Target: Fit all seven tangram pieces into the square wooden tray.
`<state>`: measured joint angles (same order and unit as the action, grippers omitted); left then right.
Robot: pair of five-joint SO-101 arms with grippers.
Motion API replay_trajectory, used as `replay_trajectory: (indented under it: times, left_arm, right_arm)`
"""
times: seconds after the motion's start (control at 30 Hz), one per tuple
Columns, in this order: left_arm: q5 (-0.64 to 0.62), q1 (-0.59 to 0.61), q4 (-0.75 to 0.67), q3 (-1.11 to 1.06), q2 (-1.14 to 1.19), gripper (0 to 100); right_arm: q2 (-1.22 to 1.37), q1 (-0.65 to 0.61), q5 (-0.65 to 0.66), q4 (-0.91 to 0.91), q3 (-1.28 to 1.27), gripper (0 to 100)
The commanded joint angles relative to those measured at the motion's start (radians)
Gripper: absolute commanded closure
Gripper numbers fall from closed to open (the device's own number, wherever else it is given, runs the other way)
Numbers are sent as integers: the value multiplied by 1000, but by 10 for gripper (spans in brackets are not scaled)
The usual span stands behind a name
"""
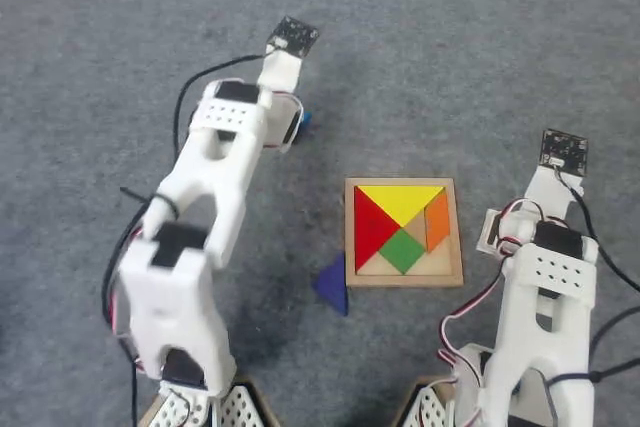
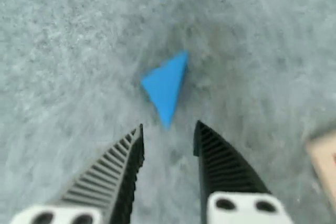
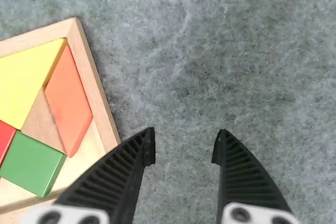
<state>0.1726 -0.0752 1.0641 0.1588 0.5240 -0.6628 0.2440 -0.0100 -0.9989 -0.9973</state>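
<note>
Left pincer lined up on a stray blue triangle, with the tray only part filled.

The left gripper point(image 2: 169, 126) hung over the grey carpet point(image 1: 90, 77) with fingers apart. The small light-blue wooden triangle point(image 2: 165, 87) lay flat just ahead of the tips, probably so they could straddle it. A darker blue triangle point(image 1: 332, 285) lay just beside the square wooden tray point(image 1: 403, 278). Inside sat a yellow triangle point(image 1: 400, 202), red triangle point(image 1: 370, 227), green square point(image 1: 402, 250) and orange parallelogram point(image 1: 437, 220). The right gripper point(image 3: 185, 131) — fingers also apart, holding nothing — hovered beside the rim, likely waiting out of the way.
</note>
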Motion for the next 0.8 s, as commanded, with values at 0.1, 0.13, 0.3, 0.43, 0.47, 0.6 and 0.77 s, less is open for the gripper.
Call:
replay_trajectory:
  times: [0.1,0.13,0.3,0.43,0.47,0.6,0.77]
  left_arm:
    - [35,-11,135,476,261,801]
    - [35,-9,153,530,299,801]
    - [37,-6,259,753,470,801]
    - [37,0,364,912,592,801]
    - [38,0,393,955,618,801]
    - [49,-3,474,1121,717,804]
    - [72,-8,566,1267,816,804]
  right_arm:
    - [8,-5,9,12,5,812]
    - [8,-5,9,13,5,812]
    - [8,-5,11,16,5,812]
    - [8,-5,11,16,5,812]
    - [8,-5,11,16,5,812]
    - [8,-5,11,16,5,812]
    - [8,-5,11,13,5,812]
